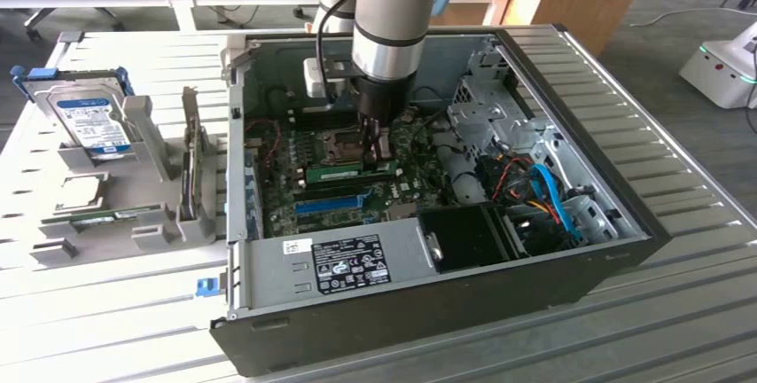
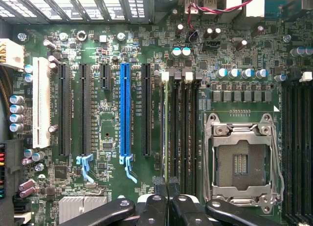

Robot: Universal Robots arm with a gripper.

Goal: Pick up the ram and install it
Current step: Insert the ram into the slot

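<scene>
The ram (image 1: 343,172) is a thin green stick standing on edge in a memory slot on the motherboard (image 1: 355,197), inside the open computer case. In the wrist view the ram (image 2: 167,128) shows edge-on as a narrow line between the black memory slots, beside the long blue slot (image 2: 124,108). My gripper (image 1: 378,160) reaches straight down into the case at the stick's end nearer the exterior view's right. In the wrist view the gripper (image 2: 167,187) has its dark fingers closed together on that end of the stick.
The empty CPU socket (image 2: 242,160) lies close beside the memory slots. Case walls (image 1: 568,90), orange and blue cables (image 1: 544,197) and a black shroud (image 1: 473,237) ring the board. Outside, grey holders carry a hard drive (image 1: 97,121) and another green stick (image 1: 113,216).
</scene>
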